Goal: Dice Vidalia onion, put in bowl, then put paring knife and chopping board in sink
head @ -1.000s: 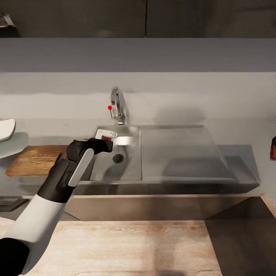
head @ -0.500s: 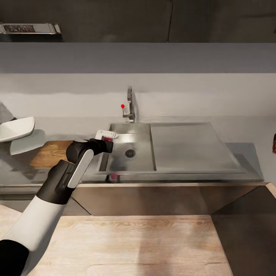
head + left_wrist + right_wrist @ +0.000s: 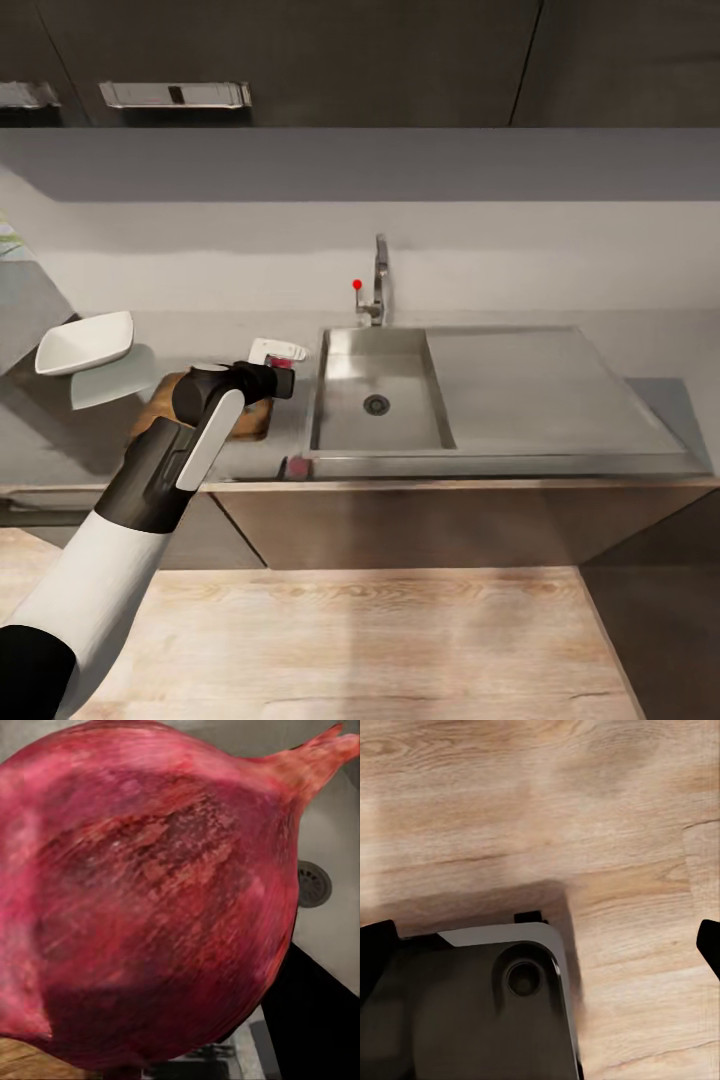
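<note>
- Nearest to the robot, the wooden floor (image 3: 350, 640) is taking up more of the head view than a second ago, and the whole counter is sitting farther off and shifted right, so that's the camera and base backing away and turning, not the kitchen stuff moving.
- The right gripper is hanging over the floor and the robot's own dark base (image 3: 472, 1012); I can't tell whether it's open or closed, only dark edges of it are showing.
- The left gripper (image 3: 283, 362) is clamping the onion (image 3: 150, 892), which is huge and red right up against the wrist camera, with the drain visible past it.
- Compared to a second ago, the gripper is no longer over the basin; now it's hovering over the right end of the chopping board (image 3: 240, 420) on the countertop (image 3: 60, 450).
- My read: the onion is out of the sink and about to get set down for dicing.
- The sink (image 3: 340, 440) is looking empty, just the drain.
- Far left, the white bowl (image 3: 85, 343) is sitting empty too.
- Can't spot the knife for sure.
</note>
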You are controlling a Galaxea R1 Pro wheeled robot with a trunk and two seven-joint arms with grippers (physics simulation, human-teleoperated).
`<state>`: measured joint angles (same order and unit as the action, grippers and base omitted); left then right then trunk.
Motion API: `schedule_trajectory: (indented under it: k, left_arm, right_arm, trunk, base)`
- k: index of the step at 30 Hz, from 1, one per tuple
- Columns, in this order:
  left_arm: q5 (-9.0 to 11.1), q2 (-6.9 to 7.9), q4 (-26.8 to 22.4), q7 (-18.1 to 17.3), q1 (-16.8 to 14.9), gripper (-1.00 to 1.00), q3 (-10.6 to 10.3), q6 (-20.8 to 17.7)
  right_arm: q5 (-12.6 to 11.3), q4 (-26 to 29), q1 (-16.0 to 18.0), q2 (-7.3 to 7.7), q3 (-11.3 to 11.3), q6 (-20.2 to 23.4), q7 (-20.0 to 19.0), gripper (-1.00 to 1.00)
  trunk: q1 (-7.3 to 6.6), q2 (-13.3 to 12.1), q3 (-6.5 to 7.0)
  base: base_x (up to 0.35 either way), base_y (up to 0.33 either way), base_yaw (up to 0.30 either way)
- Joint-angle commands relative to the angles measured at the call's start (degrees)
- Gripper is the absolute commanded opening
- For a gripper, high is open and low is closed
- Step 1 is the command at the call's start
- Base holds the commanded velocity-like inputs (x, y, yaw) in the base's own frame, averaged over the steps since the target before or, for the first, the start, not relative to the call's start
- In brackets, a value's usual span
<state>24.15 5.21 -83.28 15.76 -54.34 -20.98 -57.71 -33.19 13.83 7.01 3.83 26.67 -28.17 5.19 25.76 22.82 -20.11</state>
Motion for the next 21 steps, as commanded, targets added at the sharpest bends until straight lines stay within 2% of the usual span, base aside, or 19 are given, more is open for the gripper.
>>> schedule_trajectory:
  k: [1, 13, 21]
  left_arm:
    - [0.5, 0.06, 0.0, 0.5, -0.1, -1.0, -0.1, -0.1]
    - [0.5, 0.06, 0.1, 0.5, 0.1, -1.0, -0.1, 0.0]
    - [0.5, 0.06, 0.5, 0.5, 0.1, -1.0, -0.1, 0.0]
  right_arm:
    - [-0.1, 0.1, 0.0, 0.02, 0.5, -0.1, 0.5, 1.0]
    - [-0.1, 0.1, 0.0, 0.04, 0.5, -0.1, 0.5, 1.0]
    - [-0.1, 0.1, 0.0, 0.04, 0.5, -0.1, 0.5, 1.0]
  trunk:
    - [0.03, 0.1, 0.0]
    - [0.03, 0.1, 1.09]
    - [0.03, 0.1, 1.81]
  base:
    - [-0.07, 0.308, 0.0]
    - [-0.119, 0.296, 0.0]
    - [-0.021, 0.301, 0.0]
